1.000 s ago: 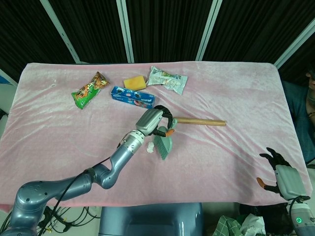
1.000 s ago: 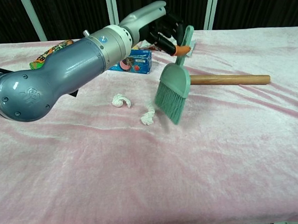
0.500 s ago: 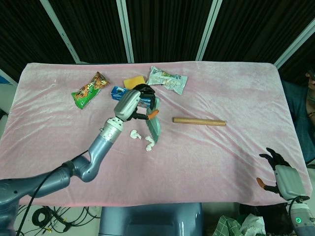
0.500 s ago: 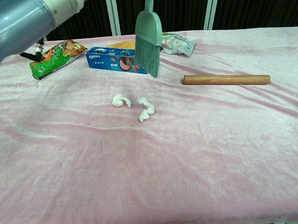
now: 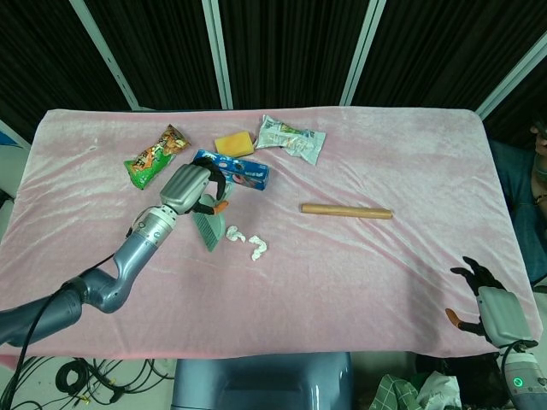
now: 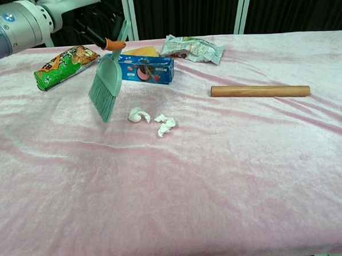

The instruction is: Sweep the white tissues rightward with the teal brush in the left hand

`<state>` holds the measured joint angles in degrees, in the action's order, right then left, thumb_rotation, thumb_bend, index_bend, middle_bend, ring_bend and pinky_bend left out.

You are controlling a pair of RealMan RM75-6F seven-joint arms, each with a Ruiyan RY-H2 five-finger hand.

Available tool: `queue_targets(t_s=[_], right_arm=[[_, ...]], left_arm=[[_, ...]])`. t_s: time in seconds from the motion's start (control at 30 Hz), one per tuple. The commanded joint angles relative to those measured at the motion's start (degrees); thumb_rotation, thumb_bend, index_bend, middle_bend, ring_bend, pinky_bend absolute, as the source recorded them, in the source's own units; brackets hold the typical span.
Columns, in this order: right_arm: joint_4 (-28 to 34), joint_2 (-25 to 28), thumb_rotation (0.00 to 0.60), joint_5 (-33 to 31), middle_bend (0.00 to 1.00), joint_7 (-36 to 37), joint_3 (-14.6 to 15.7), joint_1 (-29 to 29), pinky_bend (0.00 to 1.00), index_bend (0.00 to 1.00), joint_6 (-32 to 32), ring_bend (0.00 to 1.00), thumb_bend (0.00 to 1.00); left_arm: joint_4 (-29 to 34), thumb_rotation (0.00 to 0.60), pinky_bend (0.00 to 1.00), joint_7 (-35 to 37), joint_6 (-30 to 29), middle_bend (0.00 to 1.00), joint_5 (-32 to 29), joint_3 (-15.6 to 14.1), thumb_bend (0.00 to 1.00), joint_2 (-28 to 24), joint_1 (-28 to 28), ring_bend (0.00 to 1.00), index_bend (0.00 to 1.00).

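Observation:
My left hand [image 5: 191, 189] [image 6: 96, 23] grips the handle of the teal brush [image 5: 208, 227] [image 6: 107, 88]. The bristles hang down just left of the two white tissues, at or just above the cloth. One crumpled tissue [image 5: 234, 232] [image 6: 138, 115] lies closest to the bristles. The other tissue [image 5: 258, 247] [image 6: 165, 125] lies a little to its right and nearer me. My right hand [image 5: 480, 295] rests off the table's front right corner with its fingers apart, holding nothing; the chest view does not show it.
A wooden rolling pin [image 5: 346, 210] [image 6: 259, 90] lies right of the tissues. Along the back sit a blue cookie box [image 5: 232, 169] [image 6: 146, 68], a green snack bag [image 5: 155, 156] [image 6: 62, 64], a yellow sponge [image 5: 233, 143] and a silver-green packet [image 5: 291, 137] [image 6: 191, 48]. Pink cloth [image 5: 359, 265] covers the table.
My left hand lifted the brush from right of the tissues, carried it over them and brought it down on their left side. The nearer tissue has shifted slightly.

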<state>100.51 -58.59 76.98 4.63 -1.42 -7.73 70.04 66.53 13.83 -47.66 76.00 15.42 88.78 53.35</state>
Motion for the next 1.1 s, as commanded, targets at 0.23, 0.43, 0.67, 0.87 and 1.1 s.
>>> queue_targets(t_s=[0.23, 0.43, 0.67, 0.87, 1.1], right_arm=[[0.00, 0.09, 0.600, 0.12, 0.06, 0.29, 0.03, 0.04, 0.23, 0.24, 0.05, 0.10, 0.21], [0.01, 0.17, 0.600, 0.23, 0.06, 0.58, 0.04, 0.03, 0.23, 0.24, 0.00, 0.10, 0.21], [-0.01, 0.24, 0.600, 0.34, 0.06, 0.86, 0.06, 0.02, 0.23, 0.25, -0.03, 0.10, 0.21], [-0.07, 0.31, 0.600, 0.34, 0.07, 1.22, 0.04, -0.02, 0.23, 0.25, -0.15, 0.10, 0.21], [-0.05, 0.44, 0.600, 0.44, 0.06, 1.63, 0.11, -0.02, 0.23, 0.25, -0.27, 0.10, 0.21]], left_arm=[[-7.20, 0.600, 0.21, 3.46, 1.82, 0.74, 2.99, -2.62, 0.46, 6.27, 2.60, 0.29, 0.68], [-10.87, 0.600, 0.21, 3.94, 2.13, 0.74, 4.08, -2.77, 0.46, 10.07, 4.76, 0.29, 0.68], [-18.15, 0.600, 0.23, 8.59, -1.58, 0.74, 5.40, -0.96, 0.46, 17.33, 7.64, 0.29, 0.68], [-22.82, 0.600, 0.23, 15.81, -6.74, 0.74, 7.52, 0.20, 0.46, 23.23, 10.00, 0.29, 0.68], [-27.88, 0.600, 0.25, 24.16, -15.10, 0.74, 7.37, 4.19, 0.46, 29.47, 12.25, 0.29, 0.67]])
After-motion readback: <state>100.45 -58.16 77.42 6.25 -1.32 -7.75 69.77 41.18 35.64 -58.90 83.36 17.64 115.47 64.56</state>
